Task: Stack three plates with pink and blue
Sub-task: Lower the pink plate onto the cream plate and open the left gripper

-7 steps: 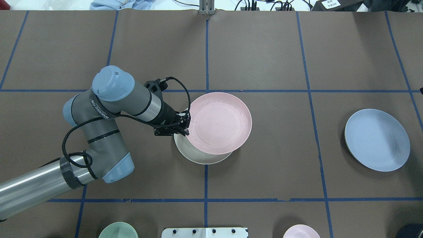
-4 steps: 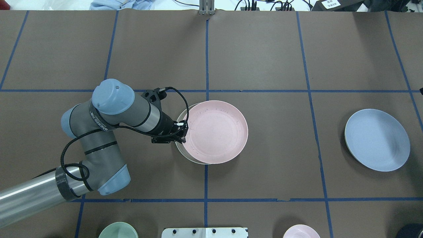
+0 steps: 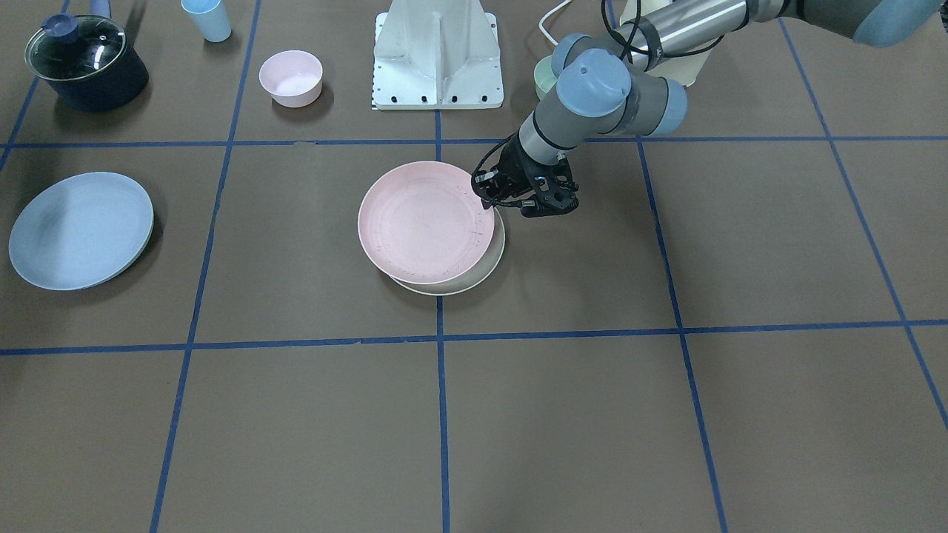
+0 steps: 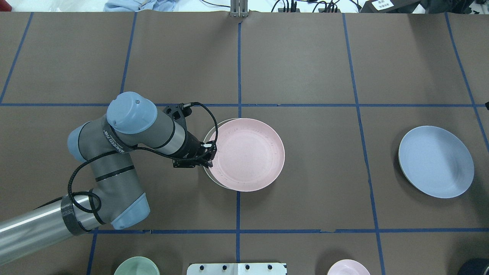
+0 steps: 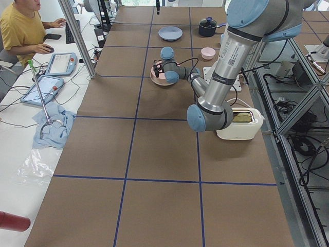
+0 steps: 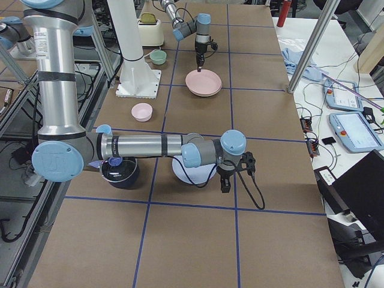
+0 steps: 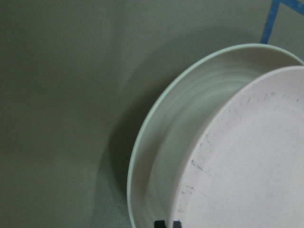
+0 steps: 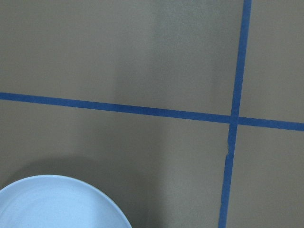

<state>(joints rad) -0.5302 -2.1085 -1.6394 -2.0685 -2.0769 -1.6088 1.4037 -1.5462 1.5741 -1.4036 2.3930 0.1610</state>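
Only side view shows right hand (image 6: 235, 175), open; left hand (image 4: 211, 154) pinches pink plate (image 4: 248, 154).

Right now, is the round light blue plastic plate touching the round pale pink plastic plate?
Apart. The overhead view shows bare brown table between the light blue plate and the pale pink plate.

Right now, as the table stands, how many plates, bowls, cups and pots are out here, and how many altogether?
Plates: 3 (cream plate, pink plate, blue plate)
Bowls: 2 (pink bowl, mint-green bowl)
Cups: 1 (light blue cup)
Pots: 1 (dark lidded pot)
Total: 7
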